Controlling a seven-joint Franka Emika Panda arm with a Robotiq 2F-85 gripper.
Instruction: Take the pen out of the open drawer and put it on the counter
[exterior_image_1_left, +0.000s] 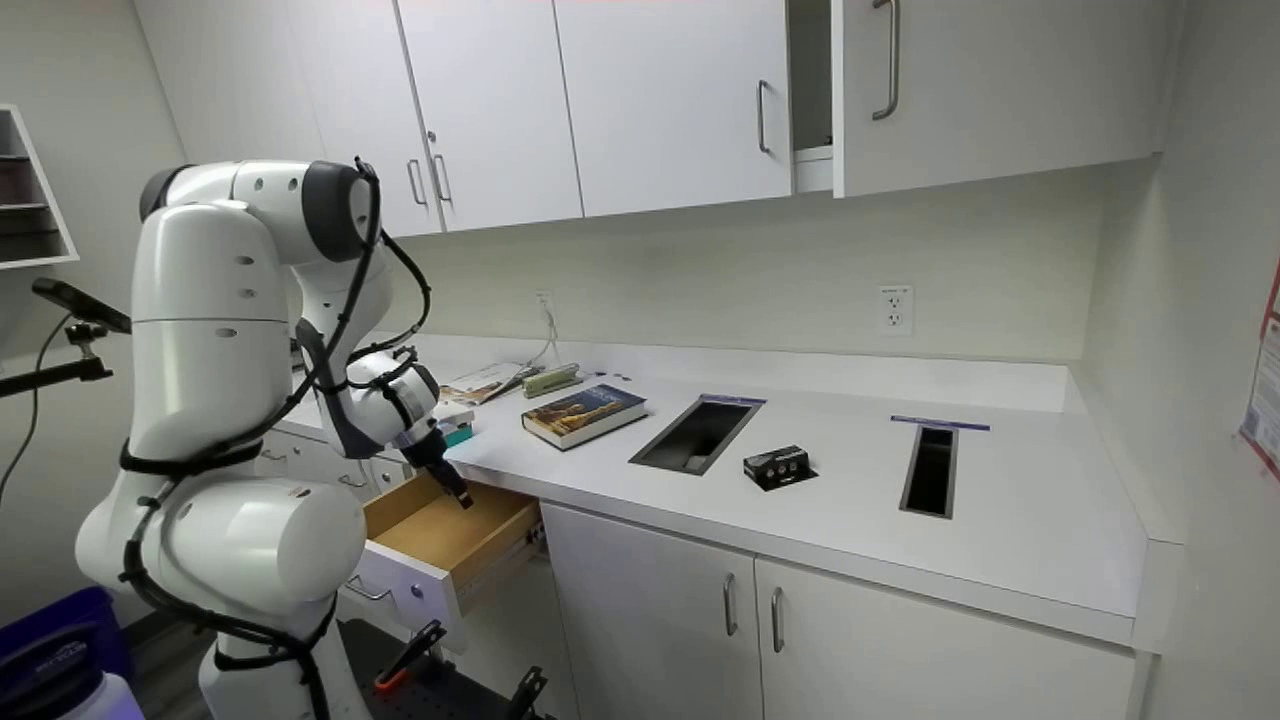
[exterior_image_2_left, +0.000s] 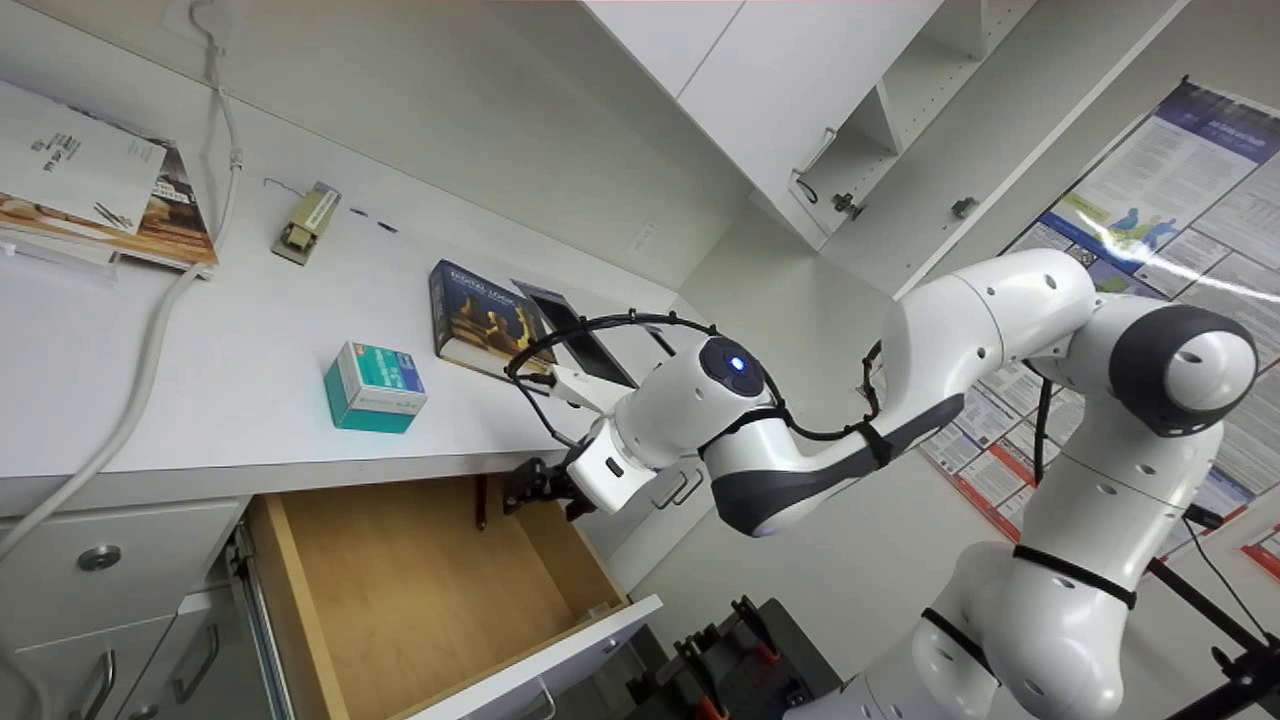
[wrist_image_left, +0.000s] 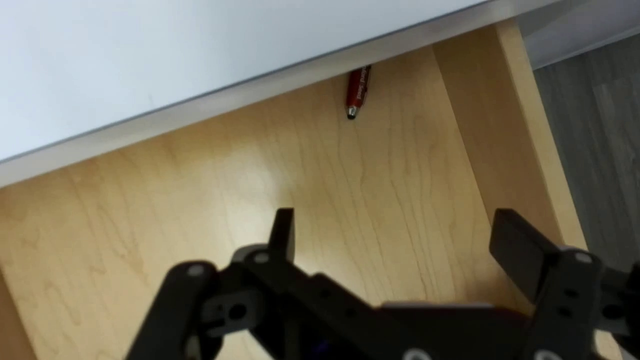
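Observation:
The red pen (wrist_image_left: 357, 92) lies on the drawer floor near the counter edge in the wrist view. Its dark tip shows, and its far end is hidden under the white counter (wrist_image_left: 200, 55). The pen (exterior_image_2_left: 481, 502) also shows in an exterior view, beside my gripper (exterior_image_2_left: 520, 487). The tan wooden drawer (exterior_image_2_left: 292, 600) is pulled open below the counter (exterior_image_2_left: 270, 400). It shows in an exterior view (exterior_image_1_left: 500, 548) too. My gripper (wrist_image_left: 392, 220) is open and empty over the drawer, its fingers wide apart, with the pen ahead of them.
The counter edge overhangs the back of the drawer. On the counter are a book (exterior_image_1_left: 583, 415), a black box (exterior_image_1_left: 778, 466), a teal and white box (exterior_image_2_left: 374, 388), a green stapler-like object (exterior_image_2_left: 306, 222) and papers (exterior_image_2_left: 90, 170). Rectangular cut-outs (exterior_image_1_left: 697, 435) open in the counter.

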